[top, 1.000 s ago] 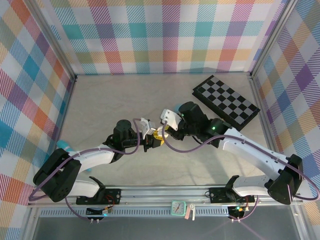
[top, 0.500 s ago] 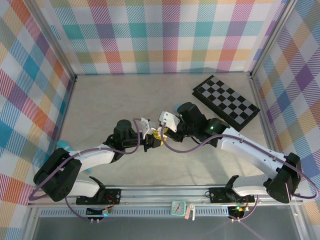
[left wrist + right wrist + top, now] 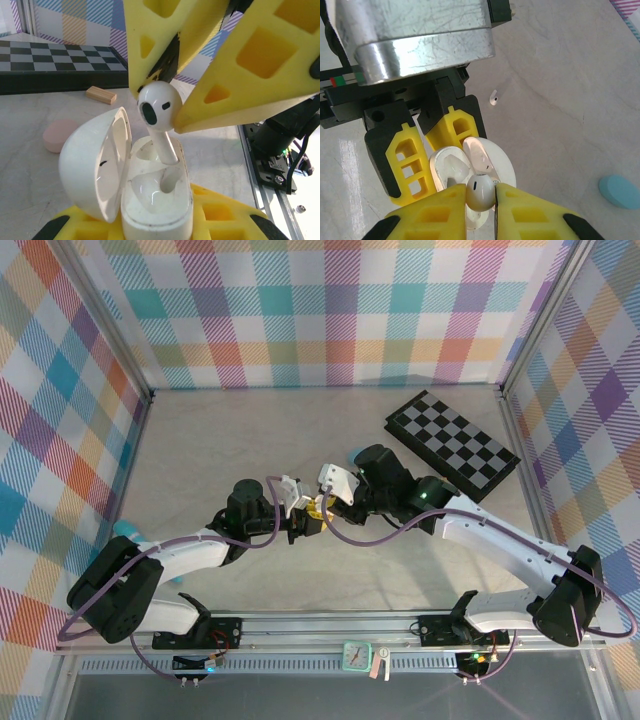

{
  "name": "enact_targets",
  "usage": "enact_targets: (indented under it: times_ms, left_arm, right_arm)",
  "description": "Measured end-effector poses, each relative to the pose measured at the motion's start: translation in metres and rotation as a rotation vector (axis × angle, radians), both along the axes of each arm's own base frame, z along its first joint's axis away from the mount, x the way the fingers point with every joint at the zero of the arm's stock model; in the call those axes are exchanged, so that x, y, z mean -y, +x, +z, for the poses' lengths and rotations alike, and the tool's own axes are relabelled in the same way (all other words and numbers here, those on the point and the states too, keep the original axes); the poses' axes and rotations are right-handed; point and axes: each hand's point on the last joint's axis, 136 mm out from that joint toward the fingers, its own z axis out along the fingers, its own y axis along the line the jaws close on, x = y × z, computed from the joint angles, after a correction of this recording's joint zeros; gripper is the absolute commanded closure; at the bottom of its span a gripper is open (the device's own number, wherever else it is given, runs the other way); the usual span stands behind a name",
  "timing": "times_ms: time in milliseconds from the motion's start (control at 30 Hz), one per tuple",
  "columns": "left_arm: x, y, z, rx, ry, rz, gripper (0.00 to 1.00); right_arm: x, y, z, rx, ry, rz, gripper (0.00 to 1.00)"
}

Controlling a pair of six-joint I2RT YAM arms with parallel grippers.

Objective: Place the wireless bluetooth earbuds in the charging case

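Observation:
My left gripper (image 3: 156, 226) is shut on a white charging case (image 3: 150, 200), held upright with its lid (image 3: 95, 160) swung open to the left. My right gripper (image 3: 481, 193) is shut on a white earbud (image 3: 480, 192) directly above the case (image 3: 449, 169). In the left wrist view the earbud (image 3: 156, 107) is pinched by its head between the right arm's yellow fingers (image 3: 240, 70), and its stem tip reaches the mouth of the case's far socket. The near socket is empty. Both grippers meet at the table's middle (image 3: 315, 510). A second white earbud (image 3: 493, 97) lies loose on the table.
A pink case (image 3: 57, 135) and a small wooden block (image 3: 101, 94) lie beyond the held case. A teal case (image 3: 620, 191) sits on the table to the right. A folded checkerboard (image 3: 452, 445) lies at the back right. Plaid walls enclose the table.
The right gripper, with the earbud in it, has edged slightly left toward the held case. The left arm has stayed where it was.

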Motion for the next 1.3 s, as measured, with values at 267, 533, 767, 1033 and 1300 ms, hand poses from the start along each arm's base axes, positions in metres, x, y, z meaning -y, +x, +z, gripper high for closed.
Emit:
enact_targets:
  times_ms: [267, 533, 767, 1033, 1300]
  left_arm:
    - [0.000, 0.000, -0.001, -0.006, 0.004, 0.000, 0.93]
    - [0.000, 0.000, 0.000, 0.000, -0.001, 0.001, 0.93]
    - [0.000, 0.000, 0.000, 0.000, -0.001, 0.000, 0.93]
    - [0.000, 0.000, 0.001, 0.001, -0.003, 0.001, 0.93]
    - [-0.001, 0.003, 0.000, -0.002, 0.000, 0.013, 0.93]
  right_arm:
    - [-0.002, -0.003, -0.008, -0.027, -0.014, 0.017, 0.79]
    - [0.001, -0.005, -0.012, -0.044, -0.032, 0.012, 0.59]
    - [0.005, -0.003, 0.004, -0.030, 0.025, -0.024, 0.42]
    - [0.002, 0.010, 0.006, -0.095, 0.093, -0.095, 0.32]
    - [-0.004, 0.018, -0.013, -0.163, 0.069, -0.126, 0.31]
